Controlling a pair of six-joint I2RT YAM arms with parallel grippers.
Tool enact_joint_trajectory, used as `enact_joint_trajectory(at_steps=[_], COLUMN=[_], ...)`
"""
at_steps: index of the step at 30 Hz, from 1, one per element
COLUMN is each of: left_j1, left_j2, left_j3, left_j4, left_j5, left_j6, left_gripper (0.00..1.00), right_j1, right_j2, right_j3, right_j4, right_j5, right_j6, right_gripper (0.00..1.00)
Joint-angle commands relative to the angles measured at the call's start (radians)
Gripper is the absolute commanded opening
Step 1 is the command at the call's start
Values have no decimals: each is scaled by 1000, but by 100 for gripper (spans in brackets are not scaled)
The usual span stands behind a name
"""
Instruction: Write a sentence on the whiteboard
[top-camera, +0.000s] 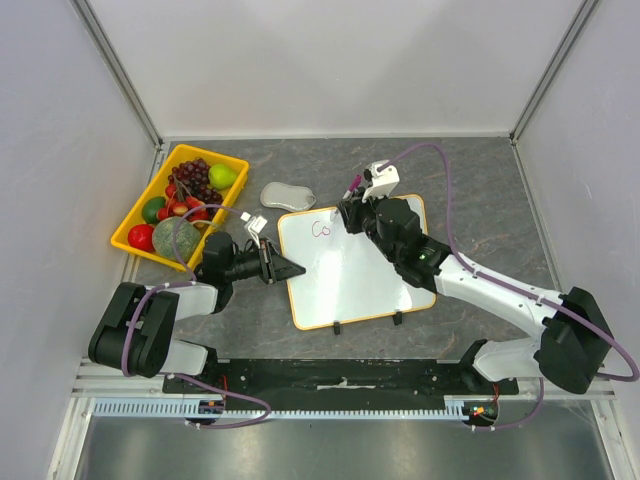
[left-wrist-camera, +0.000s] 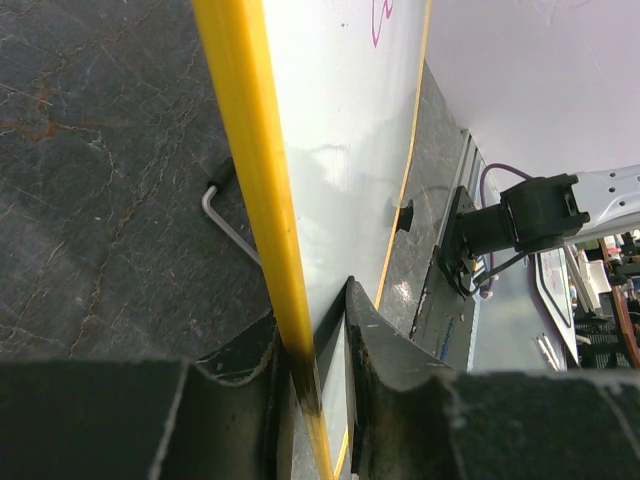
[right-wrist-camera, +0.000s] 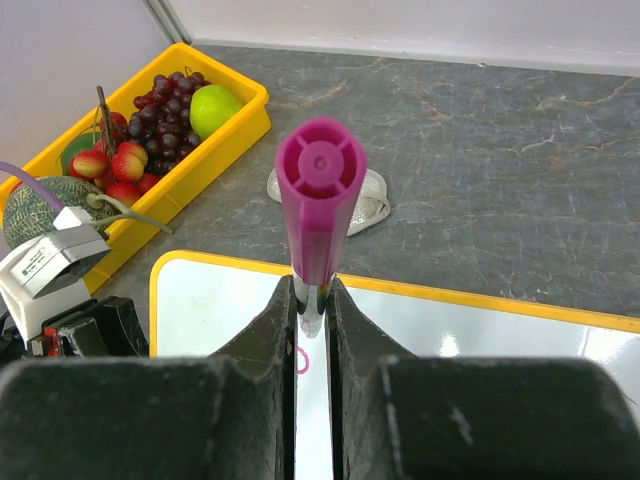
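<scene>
the whiteboard (top-camera: 350, 285), propped up at a slant just right of the fruit tray (top-camera: 140, 203), looks light, stiff and slick, so the left gripper (top-camera: 283, 268) clamped on its rim steadies it well, while the right gripper (top-camera: 350, 212) pinches the marker (right-wrist-camera: 320, 185) over the sentence (top-camera: 321, 229).

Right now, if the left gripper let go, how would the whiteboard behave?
The whiteboard looks thin and light; it would probably slide when pushed, since only the left gripper clamps its rim. It seems stiff: no sag shows. Its glossy face looks slippery.
</scene>
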Motion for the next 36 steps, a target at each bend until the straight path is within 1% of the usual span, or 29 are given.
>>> enact_joint_trajectory(at_steps=[1,14,36], left_j1=[-15,-18,-18], left_j2=[14,17,16], left_j3=[4,4,7], left_j4=[-26,-26,-28], left_j5=[-11,-11,-11], left_j6=[96,98,99], left_gripper=[2,2,2], right_j1=[-6,-13,-15], right_j2=[1,34,0], right_j3=[-6,-39,-85], right_j4=[45,53,8], right_j5=[34,31,-21], right_j6=[14,18,21], right_gripper=[0,0,0])
